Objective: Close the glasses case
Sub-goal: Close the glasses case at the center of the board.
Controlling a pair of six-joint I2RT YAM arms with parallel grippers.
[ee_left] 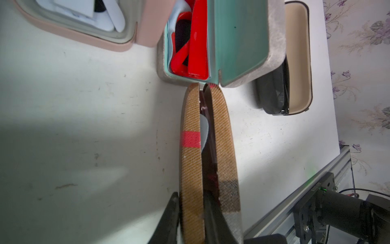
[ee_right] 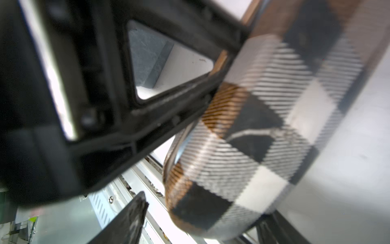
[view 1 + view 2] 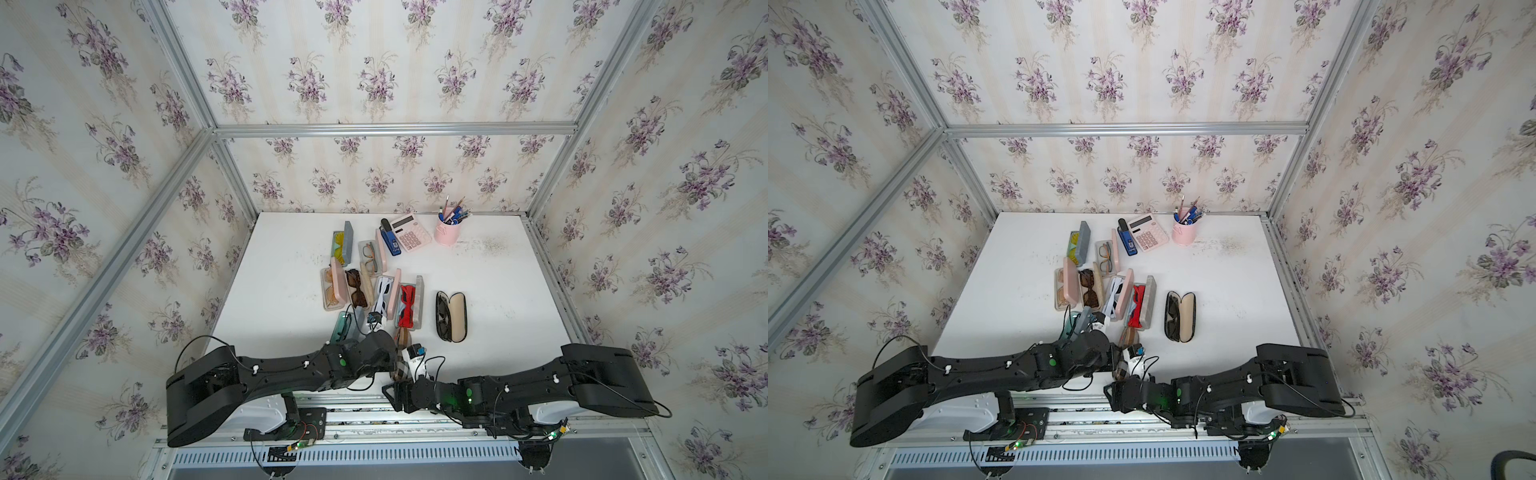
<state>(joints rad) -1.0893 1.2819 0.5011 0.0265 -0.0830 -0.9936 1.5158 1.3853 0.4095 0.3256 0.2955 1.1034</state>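
Though ajar, case (image 1: 222, 135) near table edge (image 1: 295, 186)

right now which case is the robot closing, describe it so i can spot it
Look at the middle of the white table's near edge. There, just robot-side of the case with red glasses, is the plaid case, pinched by the left gripper. It alone is checked tan, black and white; its neighbours are plain.

The plaid glasses case (image 1: 224, 131) wears coarse woven cloth. Red sunglasses (image 1: 197, 42) are glossy plastic, in a felt-like grey case (image 1: 276, 42) with smooth teal lining. The white table (image 1: 84, 105) is matt, scuffed.
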